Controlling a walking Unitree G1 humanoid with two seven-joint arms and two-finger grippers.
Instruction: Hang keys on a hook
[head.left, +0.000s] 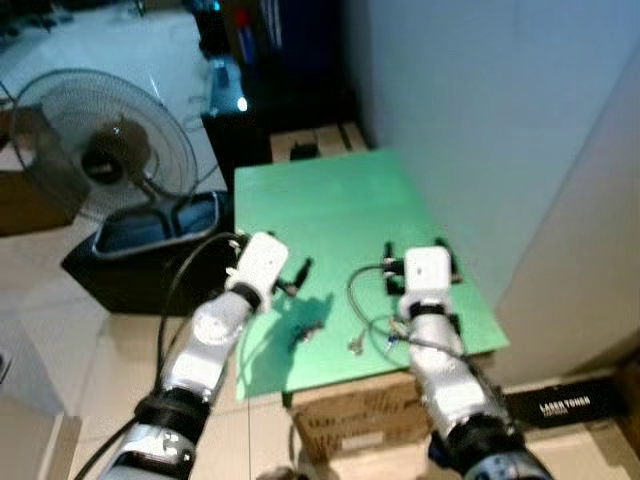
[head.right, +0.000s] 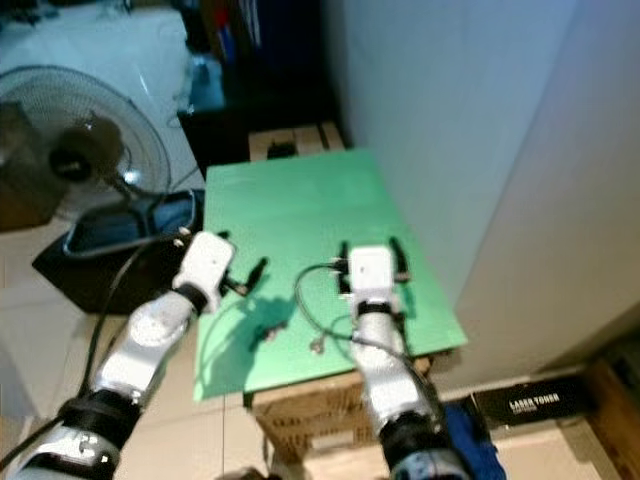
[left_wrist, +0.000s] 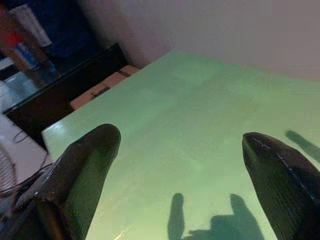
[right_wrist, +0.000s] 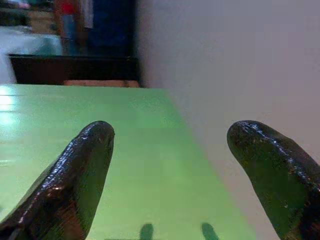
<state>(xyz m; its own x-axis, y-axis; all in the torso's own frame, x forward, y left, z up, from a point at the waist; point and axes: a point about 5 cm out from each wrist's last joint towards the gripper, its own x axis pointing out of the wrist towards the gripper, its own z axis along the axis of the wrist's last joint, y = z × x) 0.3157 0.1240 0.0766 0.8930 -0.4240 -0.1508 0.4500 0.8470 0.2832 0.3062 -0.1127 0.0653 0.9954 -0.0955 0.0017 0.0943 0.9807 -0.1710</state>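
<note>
Head views: black box (head.left: 563, 405) at 4 o'clock, white lettering reading roughly "LASER TONER"; no other writing legible. Green board (head.left: 340, 205) lies on a cardboard carton (head.left: 350, 415) beside a pale wall (head.left: 500, 120) at 2 o'clock. Tiled floor (head.left: 50, 320) at 9 o'clock. Fan (head.left: 105, 145) at 10 o'clock, dark bin (head.left: 150, 245) below it, dark cabinet (head.left: 270, 110) at 12 o'clock. Keys (head.left: 312, 330): small dark cluster on the board near its front edge, between the two arms, apart from both. Grey cable (head.left: 365, 300) loops over the board by the right arm. Left gripper (head.left: 298, 278) reaches in from 7 o'clock, fingers pointing toward 1 o'clock over the board's left edge. Right gripper (head.left: 422, 250) reaches in from 5 o'clock, pointing toward 12, fingers spread.

Left wrist view: both fingers (left_wrist: 85, 170) wide apart, nothing between them, over bare green board (left_wrist: 185, 150); finger shadows fall on it; cabinet (left_wrist: 65, 95) beyond.

Right wrist view: fingers (right_wrist: 80, 175) likewise spread and empty, above the board (right_wrist: 135, 165) where it meets the wall (right_wrist: 235, 65).
</note>
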